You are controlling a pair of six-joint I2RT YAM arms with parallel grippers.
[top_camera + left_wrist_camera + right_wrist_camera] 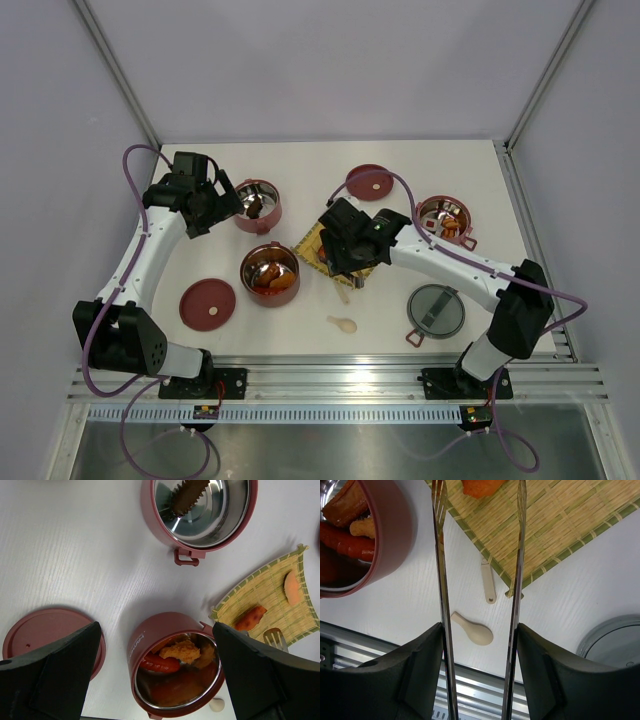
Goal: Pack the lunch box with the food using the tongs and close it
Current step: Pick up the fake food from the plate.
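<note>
Three dark-red lunch box tiers stand on the table. The middle tier (270, 273) (150, 635) holds a red sausage (160, 663) and an orange fried piece (185, 651). The back-left tier (165, 527) holds a ridged brown piece (189, 495). Orange bits lie in the right tier (445, 220). My left gripper (155, 630) hangs open beside the back-left tier, holding nothing. My right gripper (479, 645) is shut on the silver tongs (442, 580), their slim arms apart. The forked tips (274, 637) sit over the yellow mat (270, 592), near a red-orange piece (250, 618) and a pale orange piece (291, 587).
Flat red disc lids lie at the front left (208, 303) and the back middle (370, 182). The grey see-through top lid (436, 310) rests front right. A cream spoon (474, 630) and a small cream handle piece (489, 585) lie near the mat's corner. The metal rail (330, 375) borders the near edge.
</note>
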